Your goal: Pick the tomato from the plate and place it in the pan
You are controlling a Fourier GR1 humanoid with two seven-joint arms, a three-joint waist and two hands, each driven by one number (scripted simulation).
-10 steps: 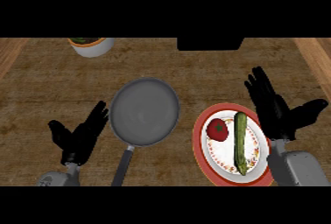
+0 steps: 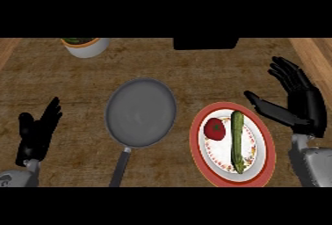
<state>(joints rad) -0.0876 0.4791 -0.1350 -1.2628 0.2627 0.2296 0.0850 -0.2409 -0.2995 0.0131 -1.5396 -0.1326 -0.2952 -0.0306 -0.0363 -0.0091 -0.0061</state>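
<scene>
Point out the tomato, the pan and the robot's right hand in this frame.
tomato (image 2: 214, 128), head view, middle of its red top, on the plate.
pan (image 2: 141, 112), head view, centre of its grey base.
right hand (image 2: 299, 107), head view, on the palm; fingers straight, beside the plate.

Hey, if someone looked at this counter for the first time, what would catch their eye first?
Probably the red-rimmed plate at the lower right, with a bright red tomato lying beside a long green cucumber. Next, the round grey pan in the middle, handle toward the near edge. The black right hand is open just right of the plate, and the left hand rests open at the left edge.
</scene>
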